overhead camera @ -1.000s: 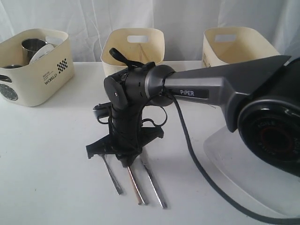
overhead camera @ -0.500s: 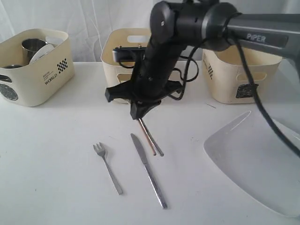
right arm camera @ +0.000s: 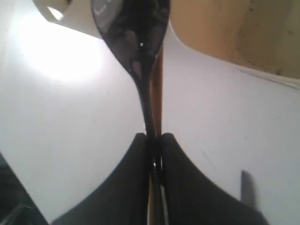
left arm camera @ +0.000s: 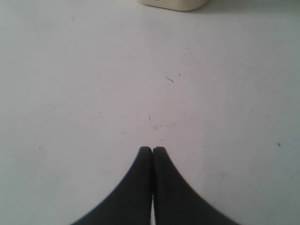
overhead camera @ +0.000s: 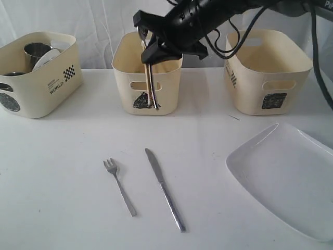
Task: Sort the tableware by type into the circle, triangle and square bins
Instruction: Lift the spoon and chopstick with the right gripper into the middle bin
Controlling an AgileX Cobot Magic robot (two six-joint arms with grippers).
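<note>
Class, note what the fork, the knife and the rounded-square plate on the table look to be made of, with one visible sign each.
The fork looks like polished steel: it has a grey metallic sheen. The knife looks the same, with a bright glint along its blade. The plate is glossy white, likely ceramic or melamine; the look cannot settle which.

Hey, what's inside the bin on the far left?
A steel mug sits in the left bin with a white bowl tilted beside it. What looks like a second mug shows only its rim. The wall hides anything lower down.
</note>
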